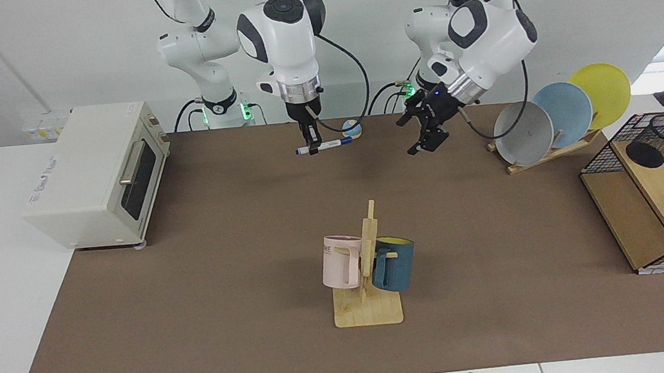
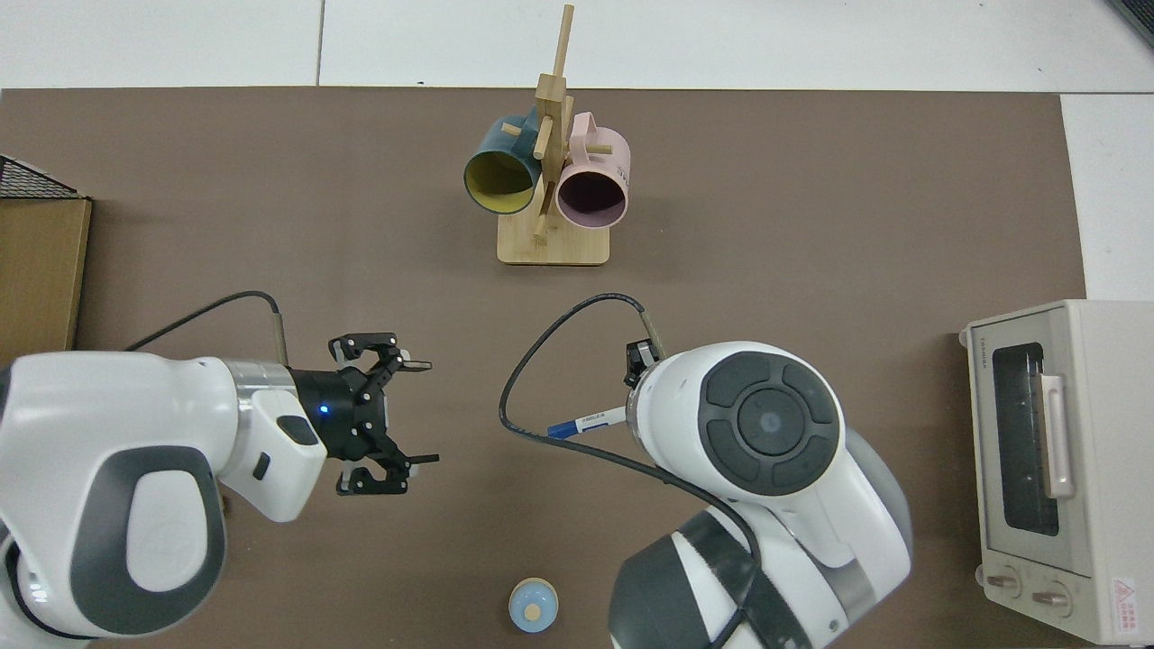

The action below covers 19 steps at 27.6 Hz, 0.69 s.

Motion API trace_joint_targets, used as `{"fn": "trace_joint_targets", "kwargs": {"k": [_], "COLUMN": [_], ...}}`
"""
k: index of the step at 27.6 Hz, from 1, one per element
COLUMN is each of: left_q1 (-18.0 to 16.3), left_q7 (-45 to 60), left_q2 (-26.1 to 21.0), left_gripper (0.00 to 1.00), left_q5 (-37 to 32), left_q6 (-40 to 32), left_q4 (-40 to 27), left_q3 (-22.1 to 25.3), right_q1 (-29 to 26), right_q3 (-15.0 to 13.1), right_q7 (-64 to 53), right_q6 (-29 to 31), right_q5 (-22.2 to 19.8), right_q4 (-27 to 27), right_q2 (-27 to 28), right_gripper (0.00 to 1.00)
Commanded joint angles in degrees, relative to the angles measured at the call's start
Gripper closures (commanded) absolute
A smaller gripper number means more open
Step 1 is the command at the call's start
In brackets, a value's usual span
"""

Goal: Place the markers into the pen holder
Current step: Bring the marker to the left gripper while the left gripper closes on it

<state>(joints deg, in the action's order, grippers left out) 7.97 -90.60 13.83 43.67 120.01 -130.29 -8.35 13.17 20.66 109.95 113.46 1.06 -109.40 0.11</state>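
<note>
The right end effector (image 1: pixel 311 143) hangs above the rear middle of the counter (image 1: pixel 209 293), pointing straight down, its fingers clenched on the marker (image 1: pixel 324 146) near its midpoint. The marker is a slim white tube with a dark blue cap and a blue tail end, held nearly level and clear of the brown mat. In the top view most of it is hidden under the arm's wrist, and only the blue end and a short stretch of white barrel (image 2: pixel 581 423) stick out.

The left end effector (image 1: pixel 425 131) hovers just across from it, tilted down toward the marker, with its two black fingers spread wide and nothing between them. The top view shows the same wide gap between the fingertips (image 2: pixel 417 365).

The pen holder (image 1: pixel 661 139), a small black wire-mesh cylinder, stands upright on a wooden shelf of the wire-grid basket (image 1: pixel 622 137) at the counter's end on the left arm's side, well apart from both end effectors.

A wooden mug tree (image 1: pixel 367 279) carries a pink mug (image 1: pixel 340 262) and a dark blue mug (image 1: pixel 394 264) with a yellow inside. Round plates (image 1: pixel 563 113) stand in a wooden rack, a small blue bell (image 2: pixel 532 606) sits near the arms' bases, and a cream toaster oven (image 1: pixel 93 171) rests at the other end.
</note>
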Motion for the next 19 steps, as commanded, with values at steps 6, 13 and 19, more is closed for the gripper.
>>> {"fn": "trace_joint_targets", "kwargs": {"k": [6,13,19], "left_q1": [0.91,0.82,0.82], "left_q7": [8.24,9.48,9.91], "left_q2": [4.10,3.40,0.68], "left_gripper": [0.05,0.05,0.06], "left_q5": [4.32,3.79,2.56], "left_q6": [9.09,10.85,15.33], "left_q4": [-4.09,-4.00,-4.09], "left_q3": [-10.71,-12.57,-13.00], "right_q1": [-0.60,-0.69,-0.77], "right_q3": [3.60,3.60,3.60], "right_q7": [5.01,4.48,3.78], "right_q6": [6.07,6.69,6.08], "right_q5": [0.35,0.08,-0.79], "right_q4": [1.03,1.03,1.03], "right_q2": [4.37,4.81,4.81], "right_gripper": [1.00,1.00,1.00]}}
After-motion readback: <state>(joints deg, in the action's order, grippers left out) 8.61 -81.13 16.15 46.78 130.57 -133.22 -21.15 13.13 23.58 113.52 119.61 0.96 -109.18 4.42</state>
